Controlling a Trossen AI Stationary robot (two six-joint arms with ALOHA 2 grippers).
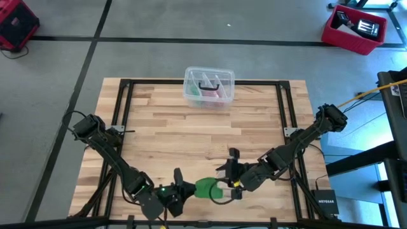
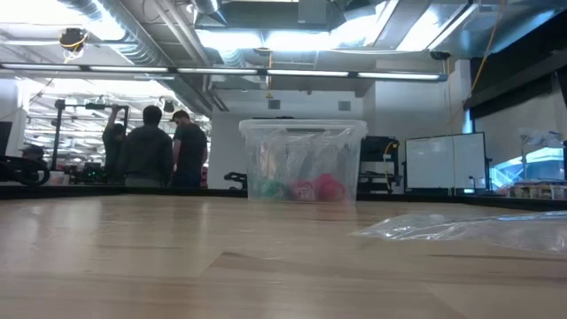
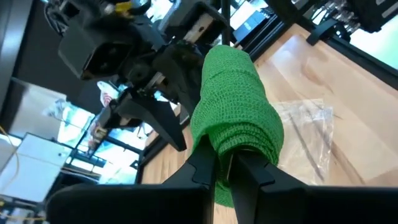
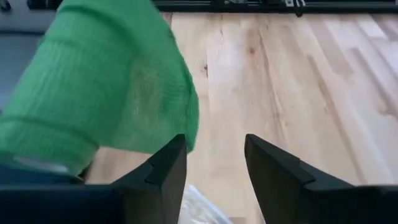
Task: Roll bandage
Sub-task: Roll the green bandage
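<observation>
1. High view: the bandage [image 1: 205, 187] is seen at the table's [image 1: 159, 127] near edge, between the left claw [image 1: 184, 191] and the right claw [image 1: 230, 184].
2. Low view: a clear box [image 2: 302, 161] is shown.
3. Left wrist view: the bandage [image 3: 236, 124] is pinched by the left claw [image 3: 225, 167].
4. Right wrist view: the right claw [image 4: 214, 152] is spread, with the bandage [image 4: 106, 93] beside one finger.

Box [image 2: 303, 159] contents blurred; bandage [image 4: 99, 87] cropped.
</observation>
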